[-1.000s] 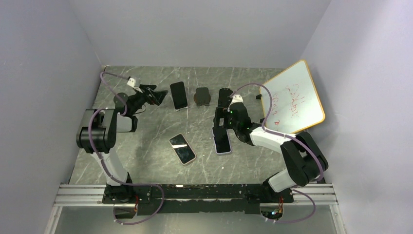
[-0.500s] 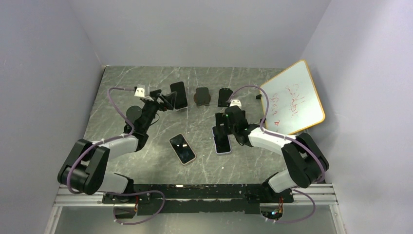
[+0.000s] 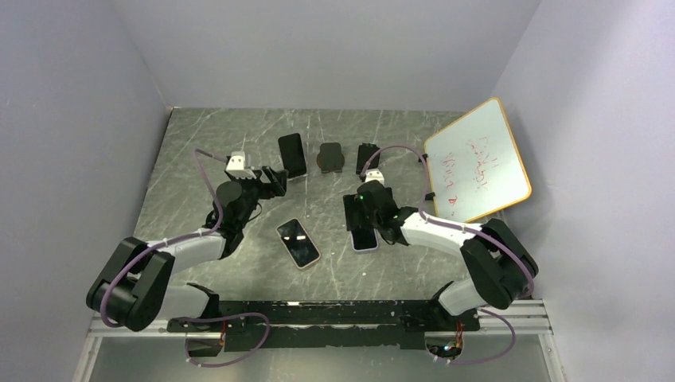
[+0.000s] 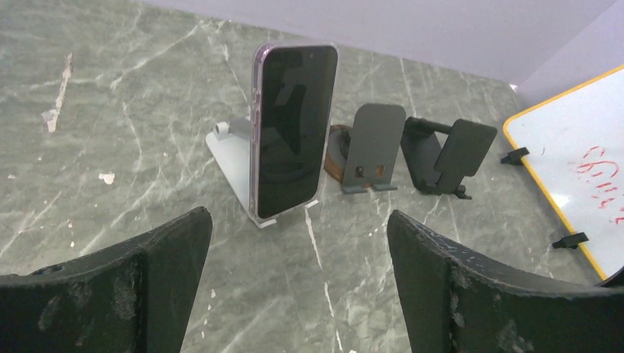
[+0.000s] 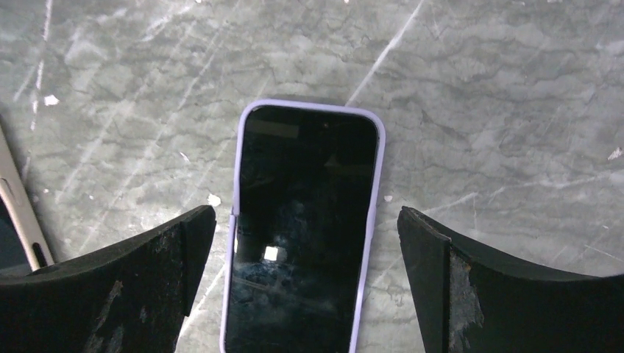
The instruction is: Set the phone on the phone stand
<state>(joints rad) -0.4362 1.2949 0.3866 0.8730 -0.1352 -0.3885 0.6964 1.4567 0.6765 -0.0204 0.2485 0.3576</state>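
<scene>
Near the white stand (image 4: pixel 232 165), whose phone (image 4: pixel 293 132) stands upright, the left end effector (image 4: pixel 298 224) has turned, spread, holding nothing. Well right of it, the right end effector (image 5: pixel 305 220), spread, has closed in over a lilac phone (image 5: pixel 302 243), probably next.

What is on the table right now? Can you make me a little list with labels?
done already: standing phone leaning on the white stand
empty stands: grey stand and black stand, beside it
lying flat: middle phone and right phone, screens up
left arm: left gripper open, holding nothing, facing the stands
right arm: right gripper open over the right phone, not gripping it
at the right: whiteboard with red writing
</scene>
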